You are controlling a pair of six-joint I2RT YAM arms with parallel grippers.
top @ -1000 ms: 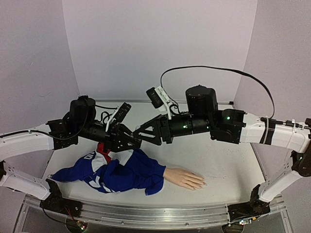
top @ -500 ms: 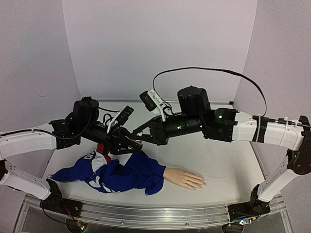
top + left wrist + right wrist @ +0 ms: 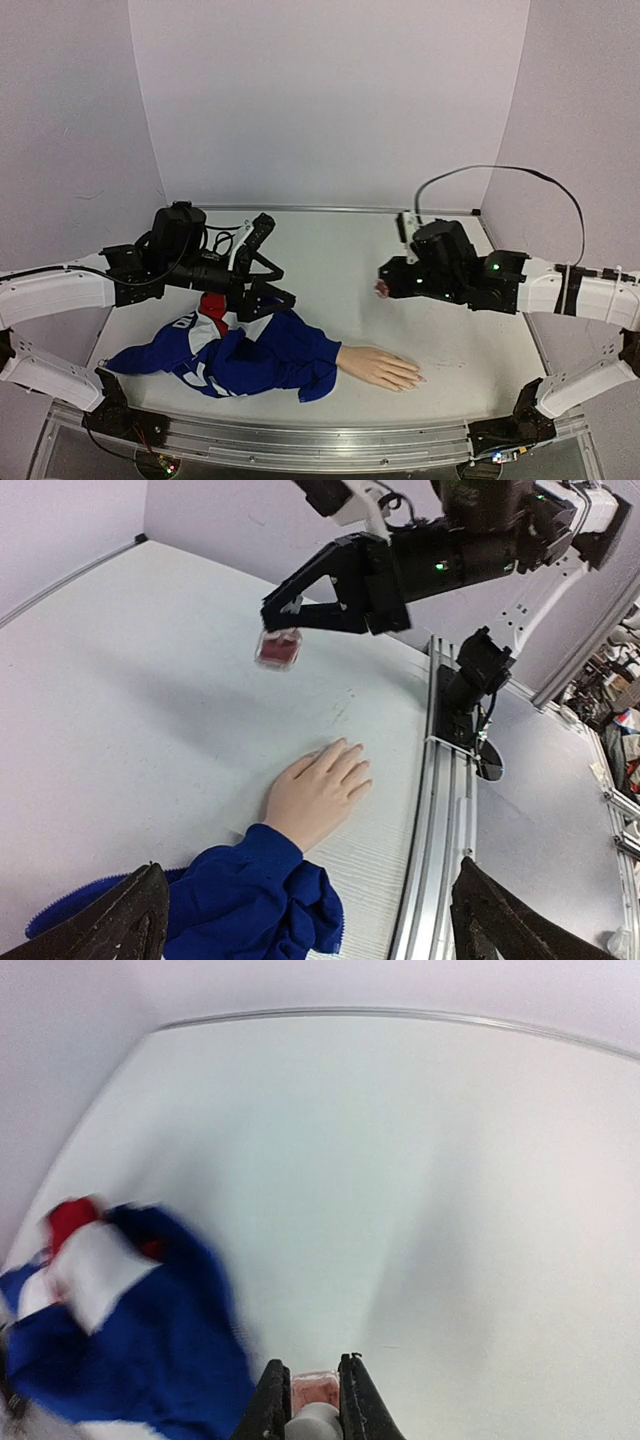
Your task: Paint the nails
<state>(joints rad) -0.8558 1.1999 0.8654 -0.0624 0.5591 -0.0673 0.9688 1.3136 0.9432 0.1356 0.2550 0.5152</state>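
Mannequin hand (image 3: 378, 367) lay flat nr front edge of table (image 3: 330, 240), blue sleeve (image 3: 250, 358) bunched beside wrist. Nails (image 3: 416, 379) tiny, pale, at fingertips; prob. hard, slick, so brush only, no grip. Hand likely light, could slide: steady at wrist. Behind, left gripper (image 3: 275, 285) over sleeve, jaws spread wide, empty. Farther right, right gripper (image 3: 383, 288) pinched sm. pinkish polish bottle (image 3: 278, 648), raised off table.

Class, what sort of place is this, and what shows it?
Probably a robotics lab test cell: left arm and right arm mounted at a white table, plain walls enclosing it, a mannequin hand as prop.
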